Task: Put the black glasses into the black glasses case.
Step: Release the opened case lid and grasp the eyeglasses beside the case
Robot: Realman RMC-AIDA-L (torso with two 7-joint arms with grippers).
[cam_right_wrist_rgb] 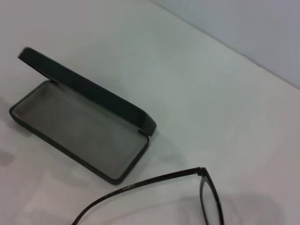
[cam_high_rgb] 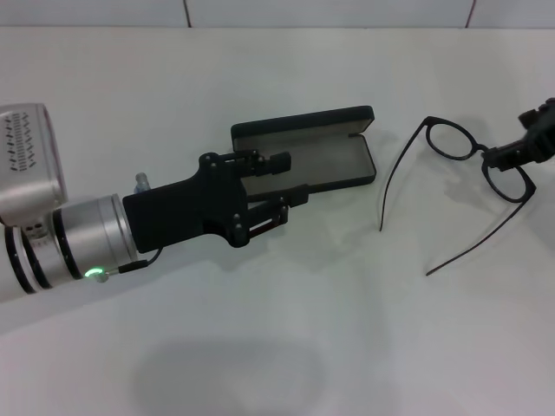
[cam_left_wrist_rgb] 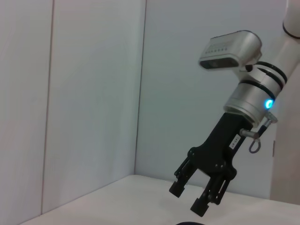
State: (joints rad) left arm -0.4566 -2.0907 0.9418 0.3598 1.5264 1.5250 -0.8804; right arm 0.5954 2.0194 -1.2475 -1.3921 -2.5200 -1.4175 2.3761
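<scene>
The black glasses [cam_high_rgb: 451, 140] lie unfolded on the white table at the right, with their long temple arms trailing toward me. In the right wrist view, one temple arm and part of a lens of the black glasses [cam_right_wrist_rgb: 154, 180] show. The black glasses case [cam_high_rgb: 325, 156] lies open left of them, grey lining up and lid raised at the back; in the right wrist view the black glasses case [cam_right_wrist_rgb: 79, 129] holds nothing. My right gripper [cam_high_rgb: 512, 154] hovers over the glasses' bridge; the left wrist view shows this right gripper [cam_left_wrist_rgb: 190, 197] open. My left gripper [cam_high_rgb: 288, 179] hangs open over the case's left end.
The white table [cam_high_rgb: 286, 329] stretches wide around the case and glasses. A pale wall [cam_left_wrist_rgb: 93, 93] stands behind the table's far edge.
</scene>
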